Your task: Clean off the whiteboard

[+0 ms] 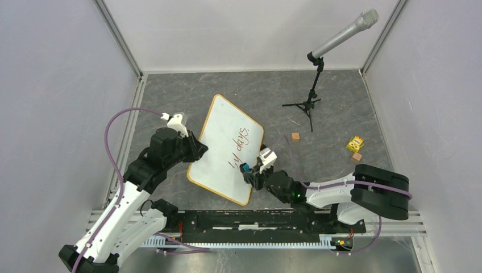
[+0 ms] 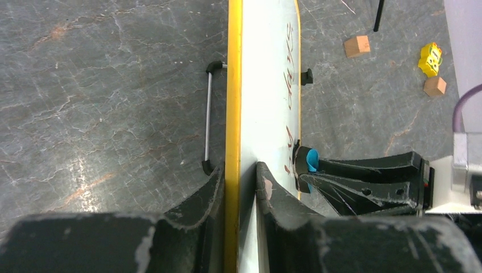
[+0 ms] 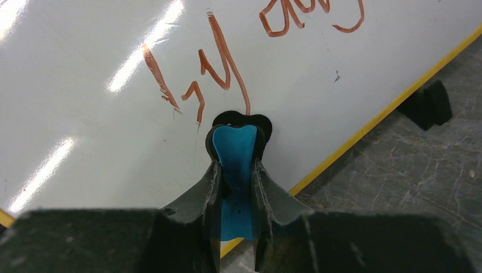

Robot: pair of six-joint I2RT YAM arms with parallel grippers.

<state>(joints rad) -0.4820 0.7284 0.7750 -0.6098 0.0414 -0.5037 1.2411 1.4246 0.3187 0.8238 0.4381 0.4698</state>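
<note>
The whiteboard [image 1: 224,149] with a thin yellow frame lies tilted on the grey table, red-brown handwriting [image 1: 241,147] along its right side. My left gripper [image 1: 200,149] is shut on the board's left edge; in the left wrist view the frame [image 2: 233,114] runs between my fingers [image 2: 273,193]. My right gripper [image 1: 248,170] is shut on a blue eraser [image 3: 235,170] with a black felt pad [image 3: 261,122], pressed on the board just below the writing [image 3: 216,62]. The eraser also shows in the left wrist view [image 2: 311,160].
A microphone on a black tripod stand [image 1: 310,102] stands at the back right. Two small wooden cubes [image 1: 295,136] [image 1: 356,157] and a yellow toy [image 1: 355,143] lie right of the board. White walls enclose the table on three sides.
</note>
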